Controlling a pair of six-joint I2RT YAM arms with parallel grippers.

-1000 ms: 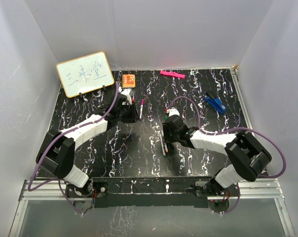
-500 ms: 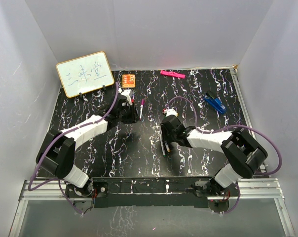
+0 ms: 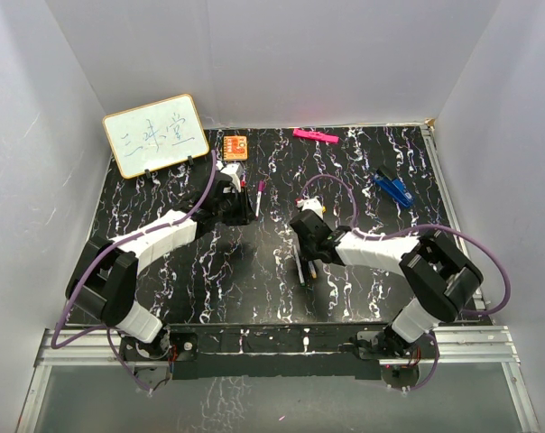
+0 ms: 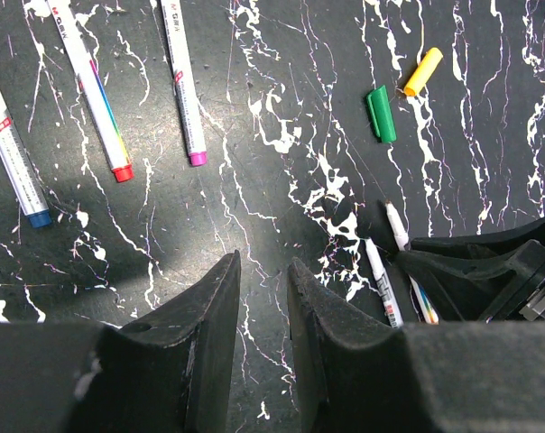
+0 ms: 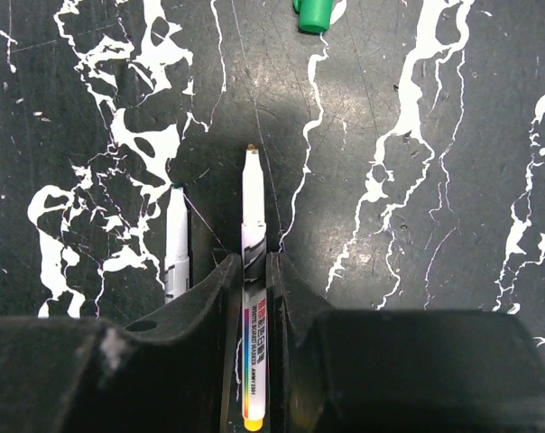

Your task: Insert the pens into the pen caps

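In the right wrist view my right gripper (image 5: 253, 263) is shut on a white pen (image 5: 253, 203) with a yellow rear end, its bare tip pointing away over the table. A second uncapped pen (image 5: 177, 242) lies just left of the fingers. A green cap (image 5: 314, 13) lies ahead. The left wrist view shows the green cap (image 4: 379, 114) beside a yellow cap (image 4: 423, 71), and three pens with blue (image 4: 15, 158), red (image 4: 96, 99) and purple (image 4: 184, 86) ends. My left gripper (image 4: 263, 266) is open by a narrow gap, with only table between the fingers.
A small whiteboard (image 3: 155, 135) stands at the back left, with an orange block (image 3: 235, 146) beside it. A flat pink bar (image 3: 314, 136) lies along the back edge. A larger blue object (image 3: 394, 188) sits at the right. White walls surround the table.
My right arm has shifted a little left and away, and its jaws have closed onto the yellow-ended pen. The left arm has not moved.
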